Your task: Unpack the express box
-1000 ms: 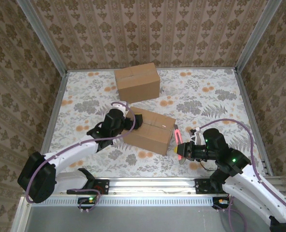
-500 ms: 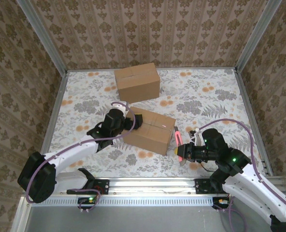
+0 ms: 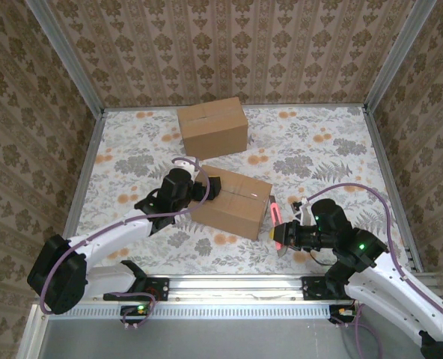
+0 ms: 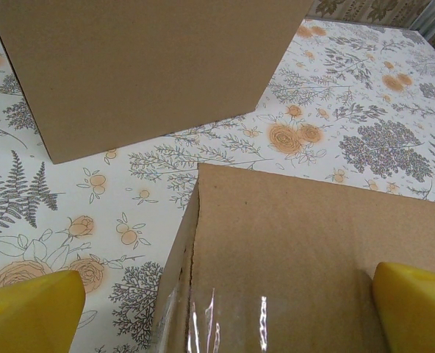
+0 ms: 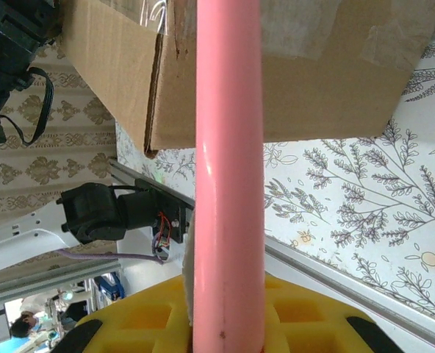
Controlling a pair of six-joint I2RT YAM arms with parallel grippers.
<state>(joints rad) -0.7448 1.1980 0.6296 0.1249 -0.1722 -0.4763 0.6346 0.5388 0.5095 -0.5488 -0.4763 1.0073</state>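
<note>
Pink and slim, the stick-shaped cutting tool rises from between the yellow fingers of the right gripper, which is clamped on its lower end. Its tip lies just off the right end of the near brown cardboard box, by the strip of clear tape folded over that edge.

At the opposite end, the left gripper stands with its jaws wide apart. Its yellow fingers sit on either side of the box's corner, and whether they touch the cardboard cannot be told.

The main risk, as I judge it, is the box sliding or turning when the tool presses into the tape, because nothing visibly pins it. A slanted tip could also skid off the seam and tear the flap or push into the contents.

The far brown cardboard box sits well apart toward the back, leaving bare floral-printed table to the right and rear. The near side is tighter, as the metal rail runs close behind the right arm and the patterned walls close in the sides.
</note>
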